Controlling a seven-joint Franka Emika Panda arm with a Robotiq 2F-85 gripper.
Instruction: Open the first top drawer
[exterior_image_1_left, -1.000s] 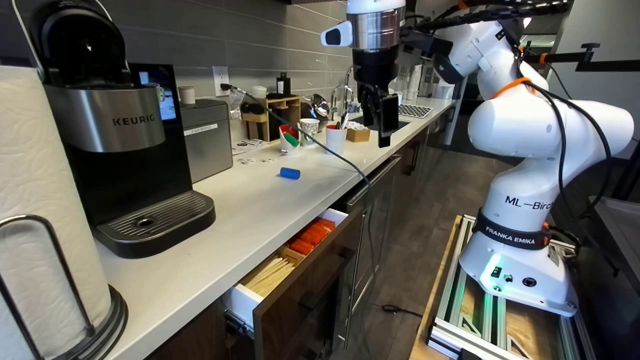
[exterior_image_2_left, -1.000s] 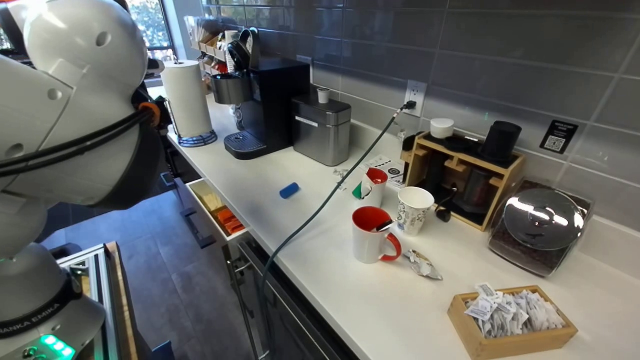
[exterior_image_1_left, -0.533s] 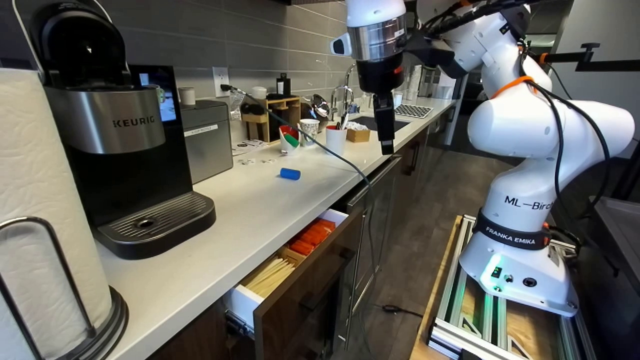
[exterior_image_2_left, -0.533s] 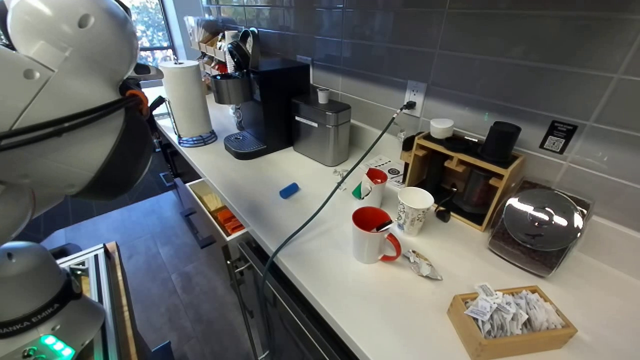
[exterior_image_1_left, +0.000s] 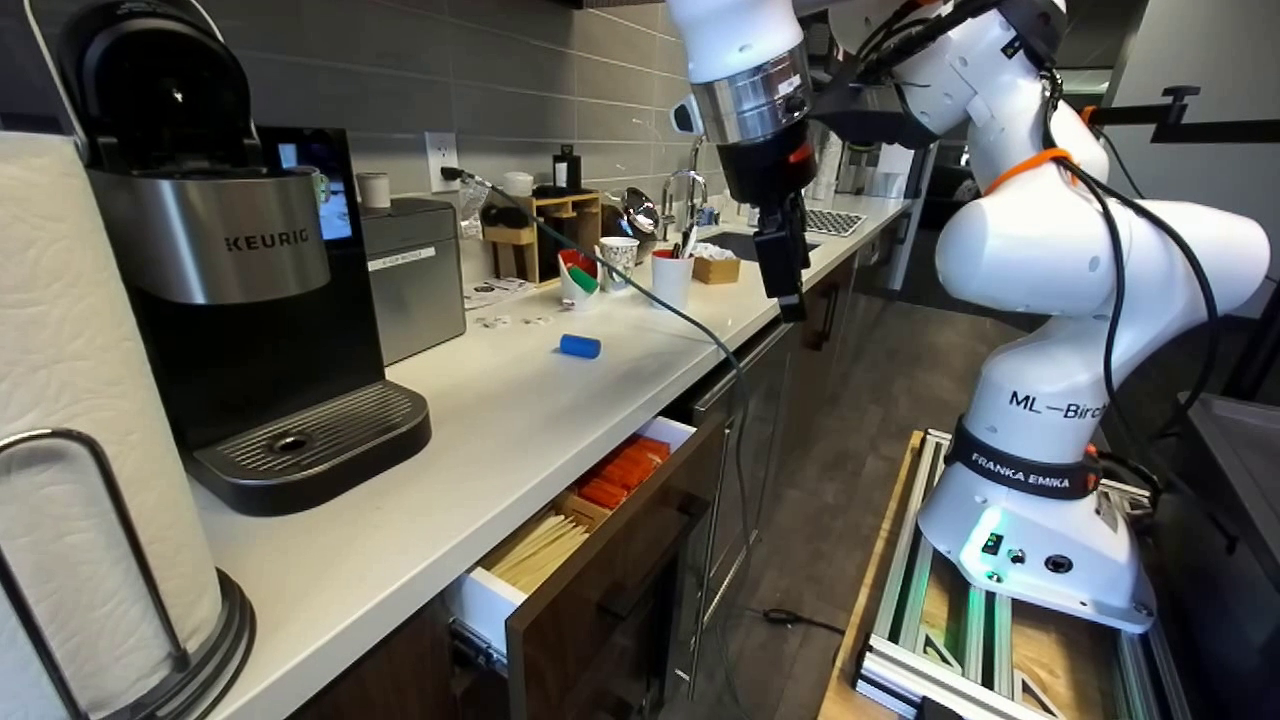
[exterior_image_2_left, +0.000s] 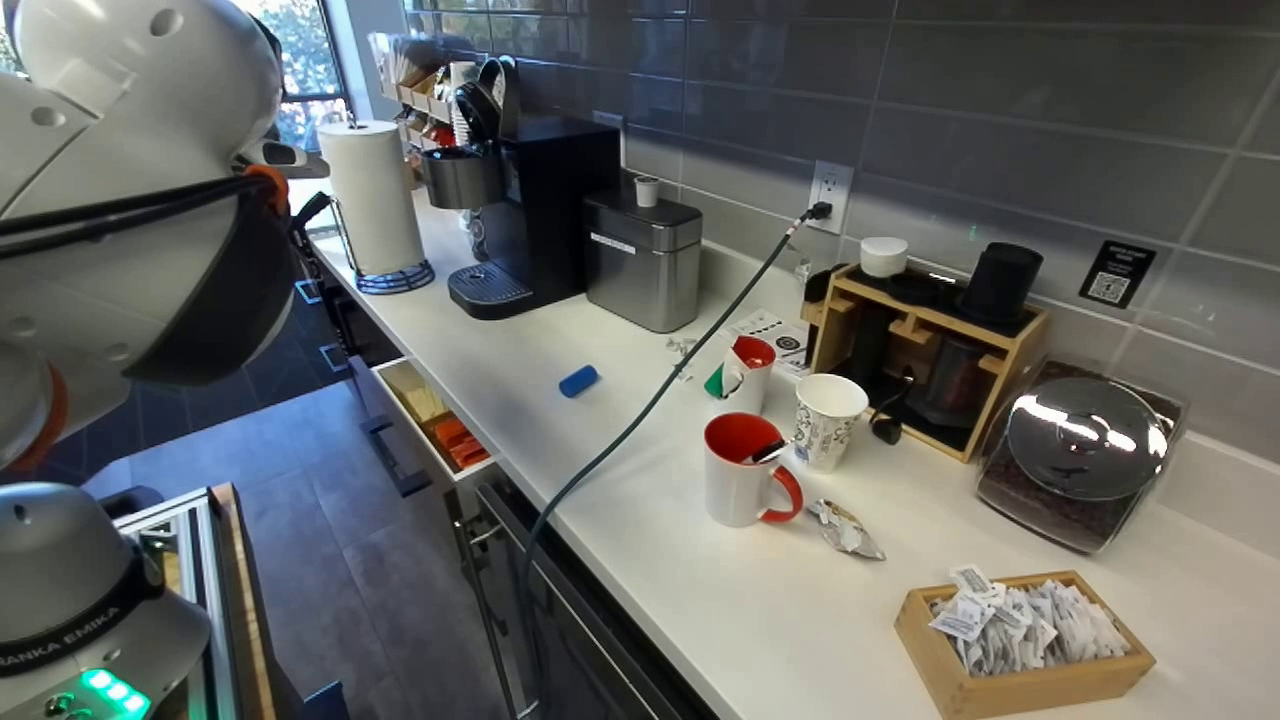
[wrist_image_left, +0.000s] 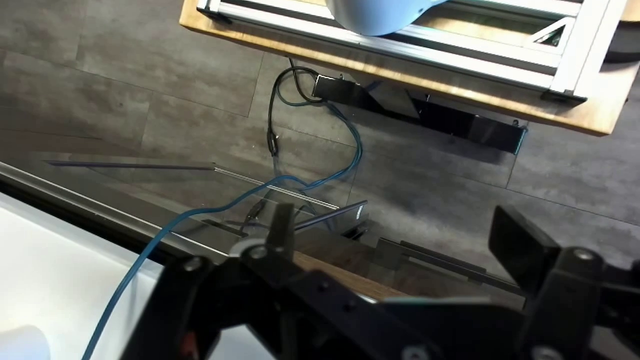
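We find the first top drawer (exterior_image_1_left: 570, 630) standing out from beneath the surface (exterior_image_1_left: 500, 430) in both exterior views, its dark brown front and white side exposed. In an exterior view, pale sticks (exterior_image_1_left: 540, 550) lie in its nearer compartment, with orange-red packets (exterior_image_1_left: 625, 472) beyond them. From the drawer there, we place the hand (wrist_image_left: 400, 232) at about one o'clock, well apart from it and tilted, its tips pointing between five and six. The wrist view shows us the fingers (wrist_image_left: 520, 245) spread wide apart, with the floor (wrist_image_left: 425, 175) beneath, the base frame (wrist_image_left: 586, 50) towards one o'clock and the surface towards eight. A blue cylinder (exterior_image_1_left: 580, 346) rests on the surface at the drawer's twelve o'clock, and the coffee maker (exterior_image_1_left: 280, 240) stands at its ten. In an exterior view, we see a red-lined mug (exterior_image_2_left: 730, 490), a paper cup (exterior_image_2_left: 828, 430) near its two o'clock and a wooden box (exterior_image_2_left: 1060, 690) of white sachets (exterior_image_2_left: 1050, 625) at its four. A cable (exterior_image_2_left: 742, 292) crosses the surface and hangs over its edge near the drawer.
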